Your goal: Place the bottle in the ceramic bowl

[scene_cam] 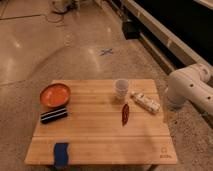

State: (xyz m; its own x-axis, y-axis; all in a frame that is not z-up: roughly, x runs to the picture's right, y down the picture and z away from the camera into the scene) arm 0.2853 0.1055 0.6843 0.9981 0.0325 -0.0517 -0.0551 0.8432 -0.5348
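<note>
The bottle lies on its side on the right part of the wooden table, whitish with a speckled label. The ceramic bowl, orange-red inside with a darker rim, stands at the table's left and holds nothing. My white arm reaches in from the right. My gripper hangs dimly below the arm's end, just off the table's right edge. It is to the right of the bottle and apart from it, with nothing seen in it.
A translucent white cup stands upright just left of the bottle. A dark red flat object lies in front of the cup. A black striped object lies in front of the bowl. A blue object sits at the front edge.
</note>
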